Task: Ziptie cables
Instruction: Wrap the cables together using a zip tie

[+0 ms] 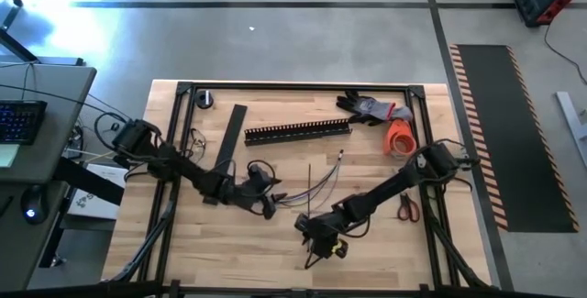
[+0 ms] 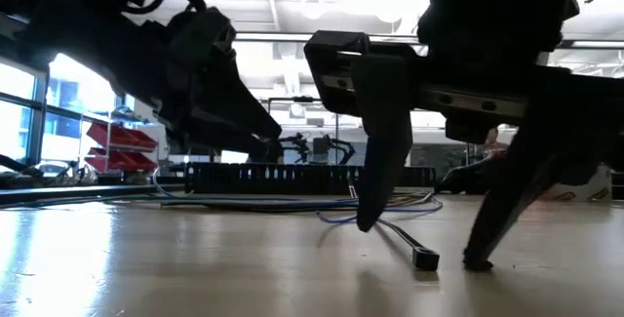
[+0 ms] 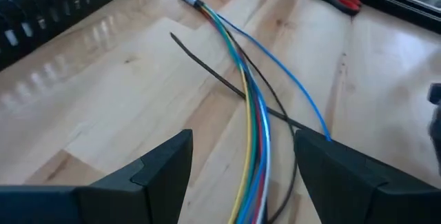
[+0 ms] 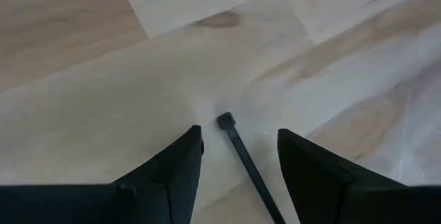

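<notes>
The right gripper stands open astride the thin black plastic ziptie; the left gripper, open, straddles the multicoloured cables; red-handled scissors lie aside.

Two dark jointed arms trail black hoses, ending in wedge-shaped black fingers.

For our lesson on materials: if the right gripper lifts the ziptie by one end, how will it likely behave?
The ziptie is a very thin strip, so it probably weighs almost nothing and would bend or sag beyond the right gripper. It lies flat against the table, so pinching it cleanly may be fiddly. Its squarish head suggests it will not roll.
</notes>
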Controlling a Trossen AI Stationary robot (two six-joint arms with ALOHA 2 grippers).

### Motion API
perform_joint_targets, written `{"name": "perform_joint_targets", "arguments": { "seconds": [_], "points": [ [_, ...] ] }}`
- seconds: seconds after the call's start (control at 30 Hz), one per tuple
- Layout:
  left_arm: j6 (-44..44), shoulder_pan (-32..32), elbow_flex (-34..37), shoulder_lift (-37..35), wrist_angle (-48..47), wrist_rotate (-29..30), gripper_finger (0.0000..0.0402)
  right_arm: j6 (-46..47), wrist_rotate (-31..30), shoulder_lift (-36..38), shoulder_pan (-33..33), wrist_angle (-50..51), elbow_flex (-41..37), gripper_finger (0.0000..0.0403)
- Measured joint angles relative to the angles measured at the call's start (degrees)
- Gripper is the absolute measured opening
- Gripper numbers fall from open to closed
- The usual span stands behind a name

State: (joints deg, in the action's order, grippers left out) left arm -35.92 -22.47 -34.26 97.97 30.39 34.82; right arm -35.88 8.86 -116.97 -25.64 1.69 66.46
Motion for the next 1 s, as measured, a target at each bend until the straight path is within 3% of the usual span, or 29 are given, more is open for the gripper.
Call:
{"name": "perform_joint_targets", "arguments": {
  "seconds": [0.17,0.3,0.43,0.53,0.7,1.0],
  "points": [
    [0.02,-0.60,0.00,-0.13,-0.01,4.30,0.0236,-0.13,2.81,-1.11,1.36,-0.05,0.02,0.0150],
    [0.05,-0.56,0.00,-0.11,0.58,4.42,0.0236,0.39,6.11,-3.11,2.96,-0.74,0.13,0.0096],
    [0.82,-1.18,0.00,-0.11,2.09,3.58,0.0236,-0.49,4.81,-3.74,3.46,-1.25,0.13,0.0027],
    [2.18,-2.18,-0.01,-0.13,4.28,2.96,0.0236,0.05,0.53,-3.66,2.86,-2.73,-0.01,0.0007],
    [4.32,-2.89,-0.02,-0.13,7.22,3.10,0.0236,1.60,-12.20,-3.32,0.52,-5.80,-0.09,0.0001],
    [8.56,-2.87,0.00,-0.13,12.52,1.40,0.0236,14.79,-30.96,2.73,-1.42,-8.69,-5.44,0.0000]
  ]
}}
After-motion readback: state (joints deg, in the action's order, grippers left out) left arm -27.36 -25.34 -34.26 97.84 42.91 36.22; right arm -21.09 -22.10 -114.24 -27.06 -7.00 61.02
